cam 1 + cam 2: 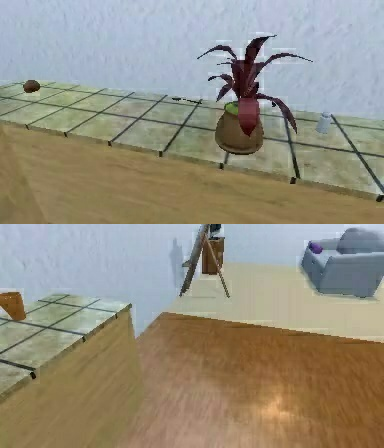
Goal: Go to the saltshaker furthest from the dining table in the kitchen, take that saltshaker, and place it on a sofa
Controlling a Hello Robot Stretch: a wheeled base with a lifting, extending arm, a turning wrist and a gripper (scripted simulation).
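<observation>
1. Wood panelling point(100, 190) fills the nearest part of the forward view; it is the front of a counter.
2. Above it lies the counter's tiled top point(120, 120), pale green-grey squares with dark joints, running from left to right in front of a pale wall point(120, 40).
3. On the tiles, right of the middle, stands a potted plant point(243, 110) with long dark red leaves in a round brown pot.
4. Just right of the plant and slightly farther back stands a small pale saltshaker point(324, 123), upright on the tiles and apart from the pot.
5. At the far left of the tiles sits a small brown rounded lump point(32, 86); I cannot tell what it is.
6. A thin dark thing point(185, 100) lies flat on the tiles left of the plant, too small to name.
7. In the arm side view the counter's end point(50, 324) shows at the left, with a brown object point(12, 304) at the very edge.
8. Right of the counter spreads a glossy wooden floor point(260, 384), meeting a pale beige floor point(270, 294) farther out.
9. On the beige floor, far off by the wall, stands a wooden stand point(205, 264) with splayed legs.
10. At the far right is a grey-blue sofa point(345, 264) with a purple thing point(316, 246) on it.
11. As for the gripper, I cannot tell its state.
</observation>
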